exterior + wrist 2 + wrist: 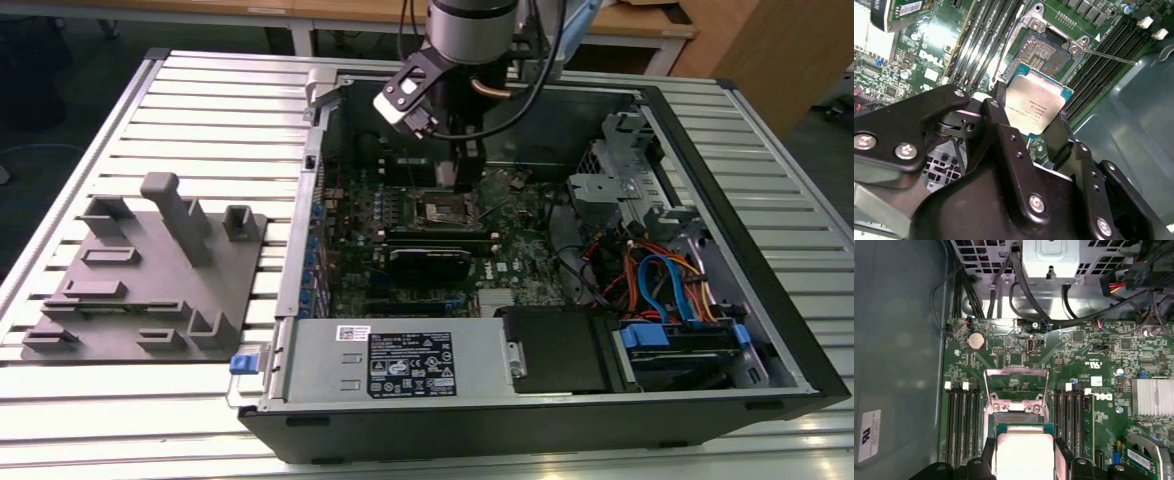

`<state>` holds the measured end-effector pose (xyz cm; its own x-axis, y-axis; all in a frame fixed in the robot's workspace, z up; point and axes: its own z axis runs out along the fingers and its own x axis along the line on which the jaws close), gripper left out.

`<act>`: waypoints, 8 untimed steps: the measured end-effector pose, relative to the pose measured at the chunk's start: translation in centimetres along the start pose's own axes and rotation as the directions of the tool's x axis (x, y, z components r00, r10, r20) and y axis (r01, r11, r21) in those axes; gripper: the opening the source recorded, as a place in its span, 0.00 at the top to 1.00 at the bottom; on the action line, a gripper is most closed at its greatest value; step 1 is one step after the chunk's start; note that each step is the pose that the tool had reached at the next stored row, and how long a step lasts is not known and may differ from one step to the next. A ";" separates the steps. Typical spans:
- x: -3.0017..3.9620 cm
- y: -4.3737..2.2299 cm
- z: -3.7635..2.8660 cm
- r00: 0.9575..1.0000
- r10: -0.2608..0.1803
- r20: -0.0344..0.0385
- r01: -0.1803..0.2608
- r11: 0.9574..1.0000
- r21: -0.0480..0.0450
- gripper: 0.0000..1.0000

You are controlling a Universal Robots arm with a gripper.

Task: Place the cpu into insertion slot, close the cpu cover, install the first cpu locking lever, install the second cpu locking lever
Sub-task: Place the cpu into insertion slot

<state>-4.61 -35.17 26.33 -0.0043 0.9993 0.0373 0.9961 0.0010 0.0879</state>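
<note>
cpu (1036, 107) is clamped by two opposite edges between the fingers of the end effector (1030, 120), metal top facing the camera. In the first wrist view the cpu (1024, 455) hangs over the motherboard (1074, 355), right over the insertion slot (1016, 410) and hiding most of it. How high above, I cannot tell.

The exterior view has the end effector (465, 175) reaching down into the open computer case (747, 200) on the slatted worktop (187, 110).

cpu cover (1016, 372) is swung up and clear, with bare board showing through its window. The slot's contact field (1046, 52) is exposed. A thin locking lever (1109, 56) sticks out past one corner.

Step in hand: seating the chip. Judgement:
- Square the chip's edges to the socket rim before lowering.
- Hold it level, since a tilted corner could bend contacts.
- Lower straight, with no sideways sliding once it is touching.
- Keep the fingers off the cover hinge and the memory slots (961, 420) on either side.
- Let go only when the chip lies flat inside the rim.
</note>
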 end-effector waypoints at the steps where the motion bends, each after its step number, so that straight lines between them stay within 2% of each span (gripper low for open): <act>1: -0.01 -0.02 0.17 1.000 0.000 0.000 0.000 1.000 0.000 0.46; 8: -0.05 -0.17 1.27 1.000 -0.018 -0.002 0.018 1.000 0.001 0.46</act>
<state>-4.67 -35.17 25.05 -0.0224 0.9991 0.0373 0.9960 0.0191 0.0878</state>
